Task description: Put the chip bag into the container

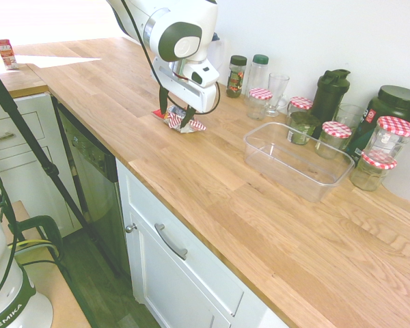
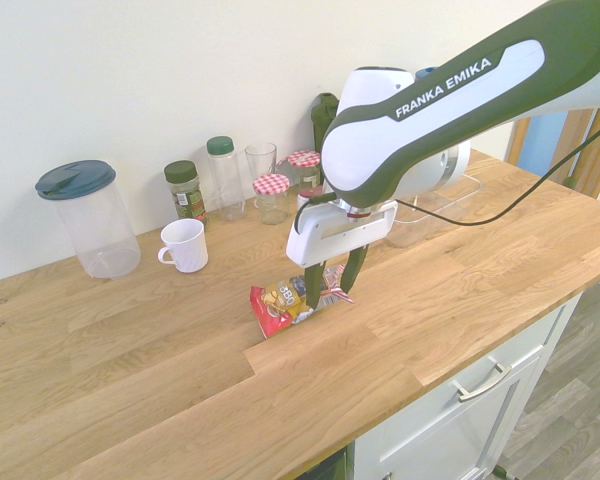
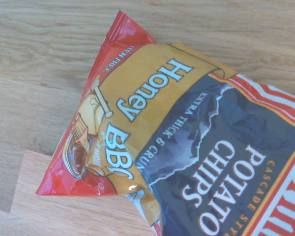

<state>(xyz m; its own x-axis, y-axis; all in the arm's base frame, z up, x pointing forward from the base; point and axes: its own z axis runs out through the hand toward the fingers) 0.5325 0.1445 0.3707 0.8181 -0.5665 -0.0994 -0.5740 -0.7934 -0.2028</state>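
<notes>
The chip bag (image 1: 195,125) lies flat on the wooden counter, a red packet with striped edges and a yellow patch (image 2: 279,302). Close up, the wrist view shows its yellow, dark blue and red print (image 3: 177,147). My gripper (image 1: 175,117) is open and low over the bag, one finger on each side of its striped end (image 2: 330,296). I cannot tell whether the fingers touch the foil. The container (image 1: 297,162), a clear shallow tub, stands empty further along the counter. In the second exterior view the container (image 2: 417,228) is partly hidden behind the arm.
Glass jars with checkered lids (image 1: 336,130), spice bottles (image 1: 237,74), a drinking glass (image 1: 277,90) and a dark shaker (image 1: 330,92) crowd the wall behind the tub. A white mug (image 2: 185,245) and a lidded clear jug (image 2: 87,217) stand near the wall beyond the bag.
</notes>
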